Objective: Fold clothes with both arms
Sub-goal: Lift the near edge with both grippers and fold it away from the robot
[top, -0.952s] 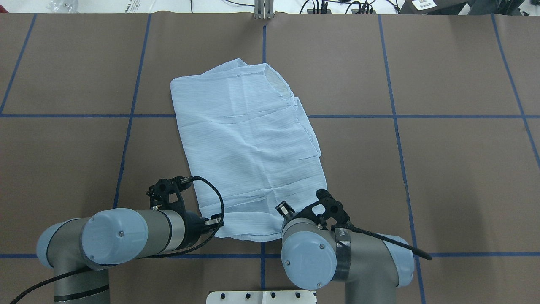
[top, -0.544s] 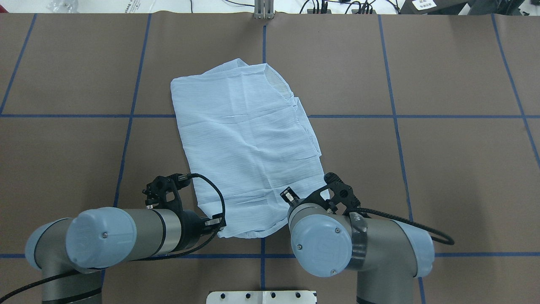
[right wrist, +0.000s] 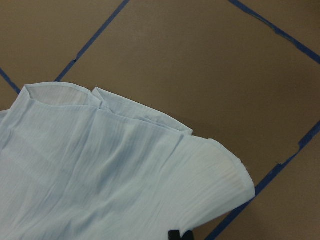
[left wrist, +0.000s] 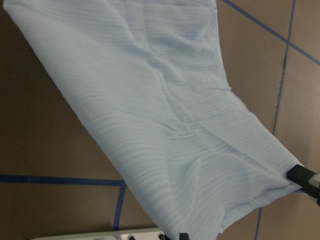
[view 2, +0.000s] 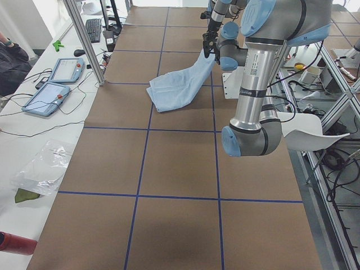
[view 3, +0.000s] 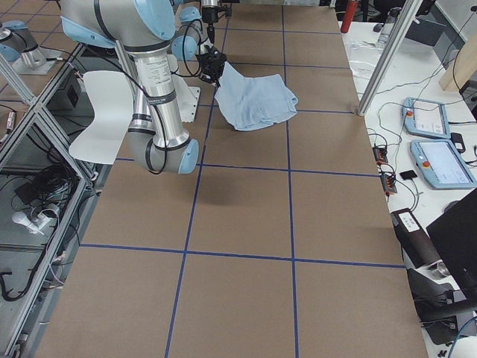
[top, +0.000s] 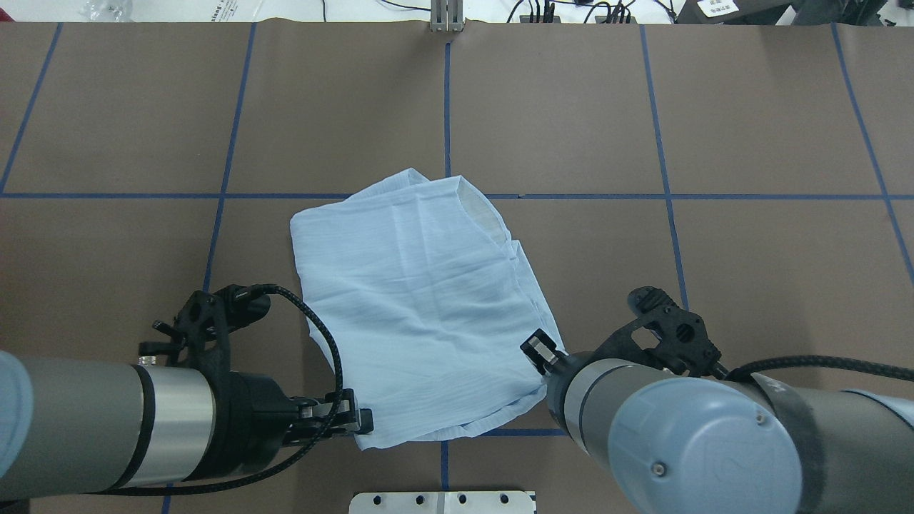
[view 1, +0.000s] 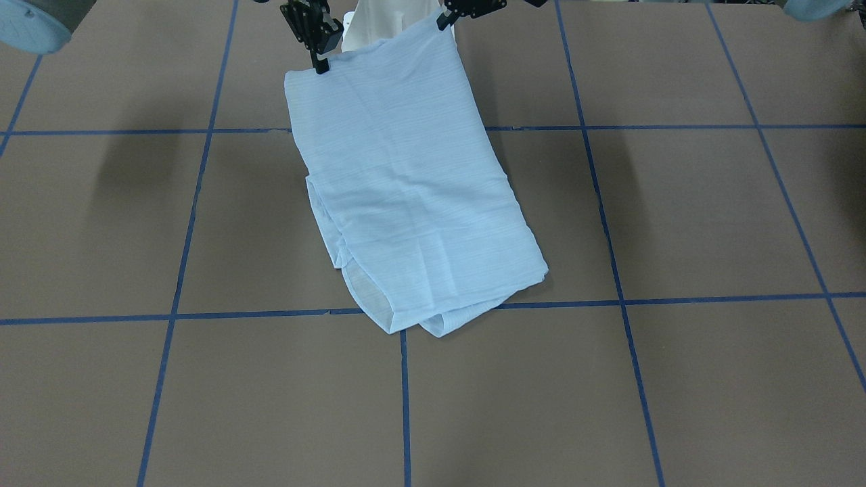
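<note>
Thin, sheer cloth shirt [top: 421, 300] (matt table [top: 714, 107])

Silver-grey left arm [top: 71, 421] and right arm [top: 842, 442] carry pale blue caps [top: 703, 446] and black braided cables [top: 325, 343].

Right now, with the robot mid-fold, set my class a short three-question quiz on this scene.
1. True or false: the shirt lies wholly flat on the table.
2. Which grips the shirt? A) left tool only B) right tool only C) both
3. What colour are the lines on the table?
Key: 1 false, the edge nearest the robot is lifted; 2 C; 3 blue.
</note>
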You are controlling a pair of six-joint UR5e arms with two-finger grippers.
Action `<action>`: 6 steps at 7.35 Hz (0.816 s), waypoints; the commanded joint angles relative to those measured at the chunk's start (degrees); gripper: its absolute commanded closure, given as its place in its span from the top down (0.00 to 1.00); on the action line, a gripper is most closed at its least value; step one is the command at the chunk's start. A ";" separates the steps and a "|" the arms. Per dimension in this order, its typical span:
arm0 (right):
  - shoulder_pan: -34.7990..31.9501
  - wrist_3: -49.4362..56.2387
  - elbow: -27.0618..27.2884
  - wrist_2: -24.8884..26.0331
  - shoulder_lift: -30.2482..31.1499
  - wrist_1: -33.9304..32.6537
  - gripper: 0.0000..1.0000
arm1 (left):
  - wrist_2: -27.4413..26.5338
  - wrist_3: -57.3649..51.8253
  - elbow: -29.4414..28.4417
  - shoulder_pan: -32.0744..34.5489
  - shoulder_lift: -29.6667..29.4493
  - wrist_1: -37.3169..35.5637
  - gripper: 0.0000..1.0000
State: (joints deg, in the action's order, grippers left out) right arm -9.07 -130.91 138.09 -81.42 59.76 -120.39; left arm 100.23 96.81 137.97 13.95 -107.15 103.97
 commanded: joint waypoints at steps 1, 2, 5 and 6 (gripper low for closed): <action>0.37 0.48 -2.00 0.47 -3.31 -1.43 0.00 | 0.67 -0.47 -0.67 2.03 -0.34 -2.19 0.00; 0.20 2.75 -7.00 3.00 -6.55 -1.08 0.00 | 0.67 -0.57 -4.17 4.48 -0.51 -2.19 0.00; -4.44 10.91 -18.26 6.54 -9.75 8.82 0.00 | 0.58 -6.80 -11.56 13.01 -1.13 -2.19 0.00; -6.64 13.81 -21.78 6.54 -9.92 12.77 0.00 | 0.49 -6.98 -13.41 15.21 -1.13 -2.01 0.00</action>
State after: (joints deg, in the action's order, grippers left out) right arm -13.03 -120.83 120.85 -75.08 50.25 -112.70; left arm 100.79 90.79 127.17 26.13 -108.23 101.83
